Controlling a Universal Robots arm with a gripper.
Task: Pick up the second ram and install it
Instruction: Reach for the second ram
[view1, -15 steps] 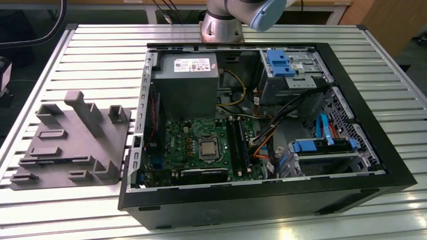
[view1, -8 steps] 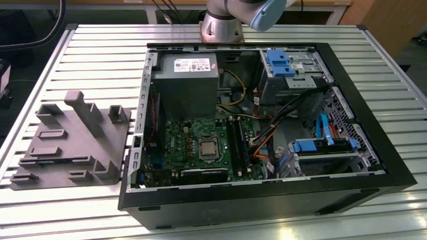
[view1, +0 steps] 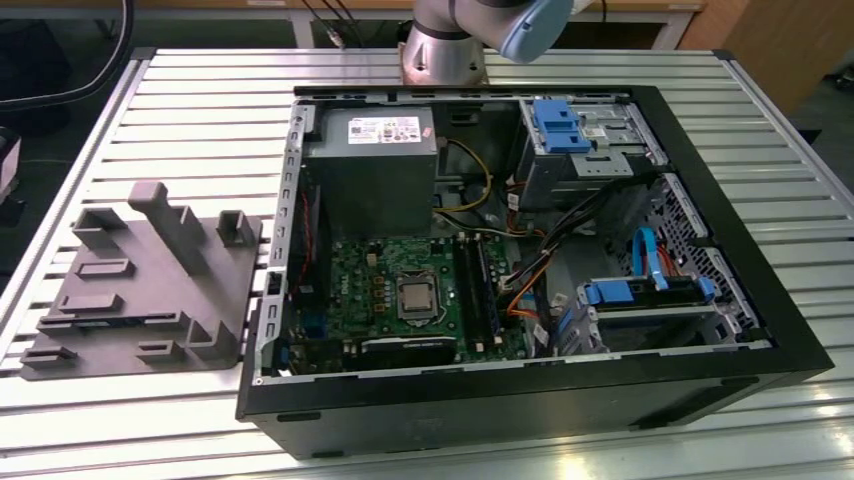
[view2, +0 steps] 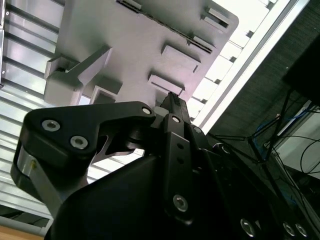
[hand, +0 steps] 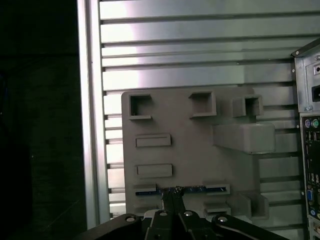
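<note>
Table (view1: 200, 110) of metal slats bears grey fixture (view1: 134, 290), claw (hand: 171, 192) at its second ram (hand: 196, 189).

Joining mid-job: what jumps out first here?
An open black computer case with a green motherboard sits on the slatted metal table. At the exterior view's left lies a grey holder tray; in the first wrist view the black claw lines up with a thin blue-green memory board in its slot.
</note>
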